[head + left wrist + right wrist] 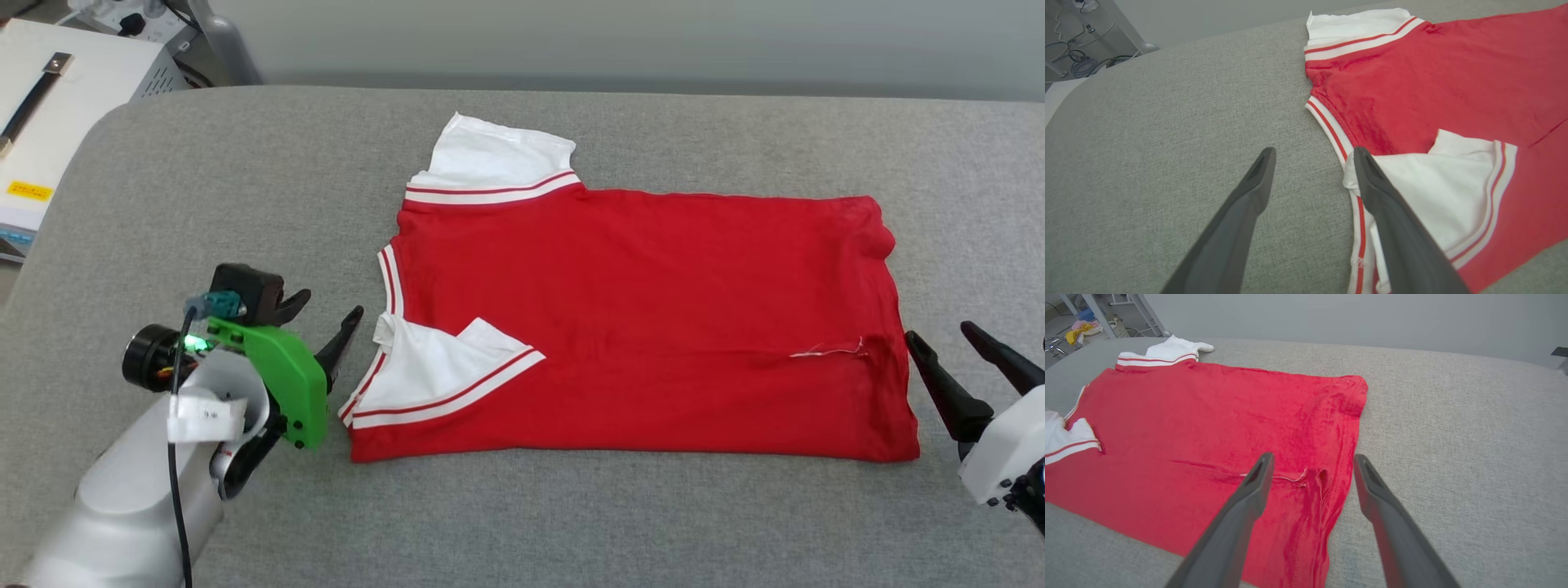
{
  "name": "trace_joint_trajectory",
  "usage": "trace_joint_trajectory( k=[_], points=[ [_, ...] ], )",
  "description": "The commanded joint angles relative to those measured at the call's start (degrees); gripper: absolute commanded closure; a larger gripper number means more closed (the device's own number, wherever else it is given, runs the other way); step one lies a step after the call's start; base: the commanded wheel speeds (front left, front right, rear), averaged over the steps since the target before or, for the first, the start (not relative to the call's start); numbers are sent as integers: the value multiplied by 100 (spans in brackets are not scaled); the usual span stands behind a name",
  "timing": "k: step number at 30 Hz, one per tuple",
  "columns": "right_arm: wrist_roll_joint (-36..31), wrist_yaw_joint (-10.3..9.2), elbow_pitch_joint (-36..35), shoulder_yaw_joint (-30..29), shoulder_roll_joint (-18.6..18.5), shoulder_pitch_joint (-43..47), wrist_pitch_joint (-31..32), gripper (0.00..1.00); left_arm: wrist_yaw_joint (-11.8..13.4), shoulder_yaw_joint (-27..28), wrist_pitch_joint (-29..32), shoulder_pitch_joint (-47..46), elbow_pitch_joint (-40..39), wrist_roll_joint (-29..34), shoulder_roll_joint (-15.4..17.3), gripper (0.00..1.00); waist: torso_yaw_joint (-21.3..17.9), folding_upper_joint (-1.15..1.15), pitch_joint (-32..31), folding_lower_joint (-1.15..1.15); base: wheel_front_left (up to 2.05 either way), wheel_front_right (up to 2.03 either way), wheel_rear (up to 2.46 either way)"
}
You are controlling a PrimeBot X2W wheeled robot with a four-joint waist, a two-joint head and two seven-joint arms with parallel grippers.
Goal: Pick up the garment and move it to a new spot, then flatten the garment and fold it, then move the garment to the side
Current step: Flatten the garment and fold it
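"Lying half-folded across the table [245, 163], the shirt [637, 327] is showing one sleeve [441, 367] tucked in. Left claw [333, 304] and right claw [939, 331] are gaping, holding nothing."

"They are hovering beside collar [389, 282] and hem [902, 359]; pinching one layer could be pulling the fold apart."

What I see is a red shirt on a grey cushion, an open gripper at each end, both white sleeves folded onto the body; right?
Not quite. The head view shows only the near sleeve folded onto the garment; the far sleeve sticks out onto the grey cushion. The left gripper and right gripper are indeed open, one at each end.
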Motion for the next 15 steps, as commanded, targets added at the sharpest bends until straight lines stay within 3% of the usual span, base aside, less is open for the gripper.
trace_joint_trajectory(
  k=[1,3,4,7,11,15],
  points=[
    [-117,-4,-124,-110,16,110,68,0,-16,-64,355,-191,-188,-189,114,0,72,0,-81,0,0,0,0],
    [-213,-4,-267,-255,81,193,181,0,-16,-144,934,-320,-488,-459,265,0,97,0,-94,0,0,0,0],
    [-331,-4,-418,-423,179,284,322,0,-16,-234,1857,-499,-846,-943,397,0,137,0,-93,0,0,0,0],
    [-465,-4,-537,-524,272,328,442,0,-16,-412,2861,-659,-1052,-1317,489,0,156,0,-53,0,0,0,0],
    [-572,-4,-664,-541,389,274,564,0,-16,-615,3766,-779,-1216,-1648,533,0,110,0,41,0,0,0,0],
    [-629,-4,-712,-497,458,137,631,0,-16,-762,4216,-779,-1180,-1766,566,0,14,0,172,0,0,0,0]
  ],
)
